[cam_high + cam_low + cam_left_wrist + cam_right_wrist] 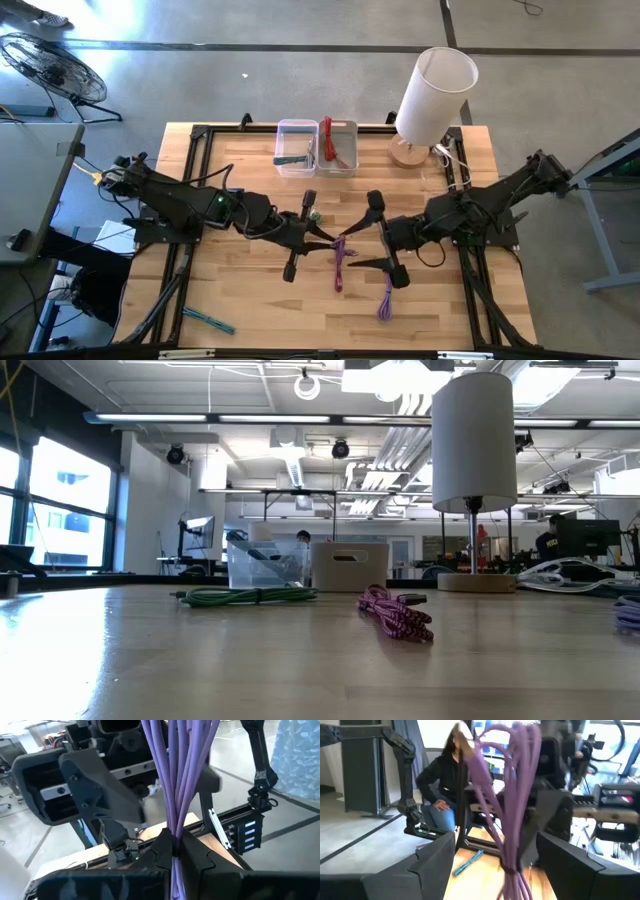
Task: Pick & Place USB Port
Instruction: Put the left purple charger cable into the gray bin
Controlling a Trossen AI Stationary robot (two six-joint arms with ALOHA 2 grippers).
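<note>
Left gripper (318,234) mid-table, raised, clamped on purple cable bundle (339,262); in left wrist view fingers (162,851) pinched tight on the bundle (175,780), strands fanning away from the tips. Bundle hangs between the two grippers, long axis running roughly upright, free end trailing down. Right gripper (380,232) just beside it on the far side, jaws spread wide, nothing in them; right wrist view shows the looped bundle (512,795) standing between its fingers (432,857), not pinched. Looks like a handover or a regrasp: cable lies dead ahead of right gripper, so closing in place should catch it, if loops stay inside the jaws. Second purple cable (385,300) flat on table near right arm, front side. Bins (316,145) at back edge, centre, green cable (292,158) and red cable (328,140) inside; lamp (432,95) to their right. Teal cable (208,320) front left. Right gripper nearer the bins' right half; left arm about equal.
</note>
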